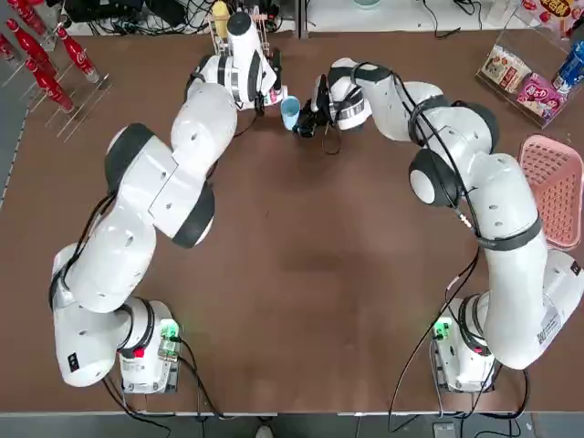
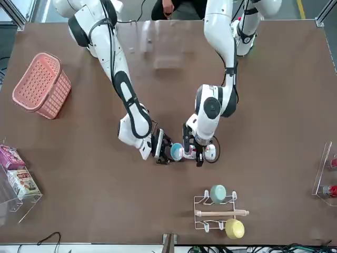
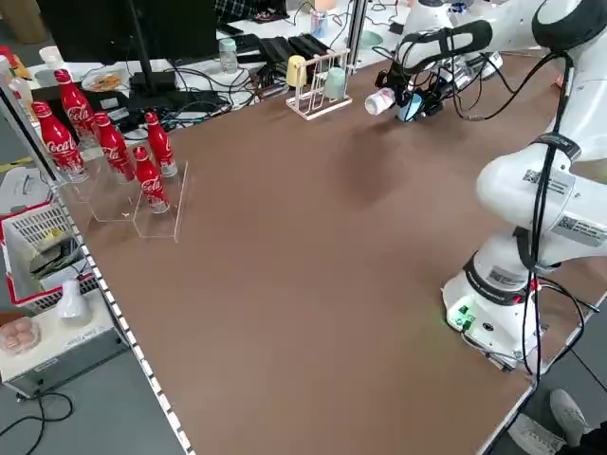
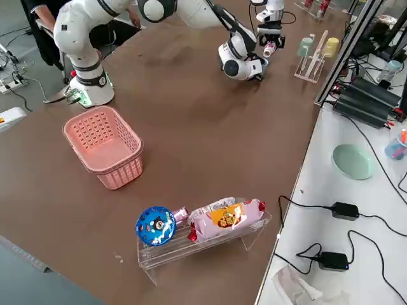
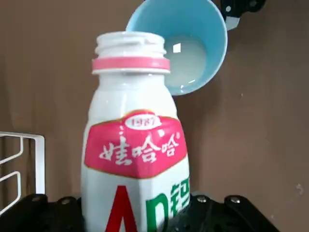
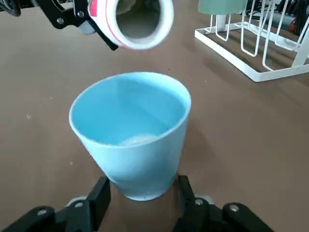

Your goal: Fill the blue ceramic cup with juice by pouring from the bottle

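Observation:
The blue ceramic cup (image 6: pixel 133 140) is tilted, with a little pale liquid at its bottom (image 5: pixel 186 53). My right gripper (image 6: pixel 140 200) is shut on the cup's base, at the far middle of the table (image 1: pixel 310 117). The bottle (image 5: pixel 135 145) is white with a pink neck ring and a red label, and its cap is off. My left gripper (image 5: pixel 135 215) is shut on its body and holds it tipped on its side. The bottle's open mouth (image 6: pixel 137 19) sits just above and behind the cup's rim. No stream shows between them. In the front view the cup (image 2: pixel 176 151) and the bottle (image 2: pixel 209 153) lie side by side.
A white wire rack (image 2: pixel 218 213) holding a mint-green cup (image 2: pixel 217 193) and a yellow cup (image 2: pixel 234 228) stands just beyond the grippers. A pink basket (image 1: pixel 552 187) lies at the right edge. Red cola bottles (image 1: pixel 46 55) stand far left and a snack holder (image 1: pixel 529 82) far right.

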